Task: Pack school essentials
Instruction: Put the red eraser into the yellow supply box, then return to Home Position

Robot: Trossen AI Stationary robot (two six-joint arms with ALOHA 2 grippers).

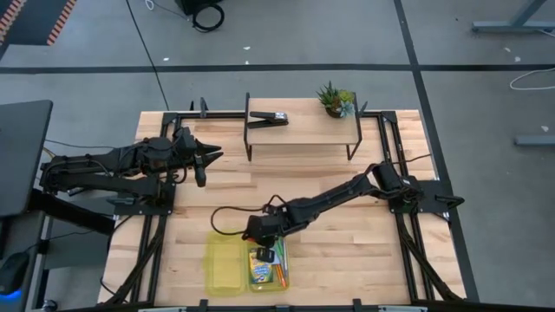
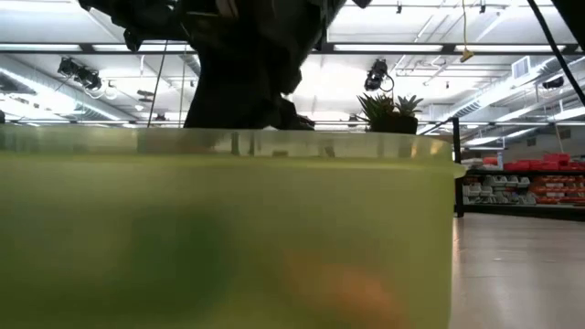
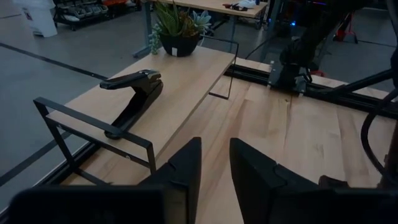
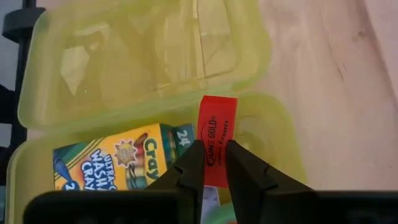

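A translucent yellow-green case lies open at the table's near edge, its lid half [image 1: 224, 269] to the left of its base [image 4: 273, 134]. In the base lie a yellow crayon box [image 4: 118, 163] and pencils [image 1: 280, 270]. My right gripper [image 4: 214, 152] hovers over the base, shut on a short red piece [image 4: 217, 118]. My left gripper [image 3: 214, 165] waits at the table's far left [image 1: 201, 163], raised, with a narrow gap and nothing between its fingers. My right gripper pinches the red piece between its two fingers at the piece's near end [image 4: 216, 149]. The rest sticks out ahead of the fingertips. The fingers slant down from the table's right side. The piece is lifted clear, above the case's base beside the crayon box.
A low wooden shelf [image 1: 303, 139] on black legs stands at the far middle, with a black clip-like tool [image 1: 269, 119] and a small potted plant [image 1: 335, 100] on it. Bare wood lies between shelf and case. The case's wall [image 2: 228, 238] fills the low view.
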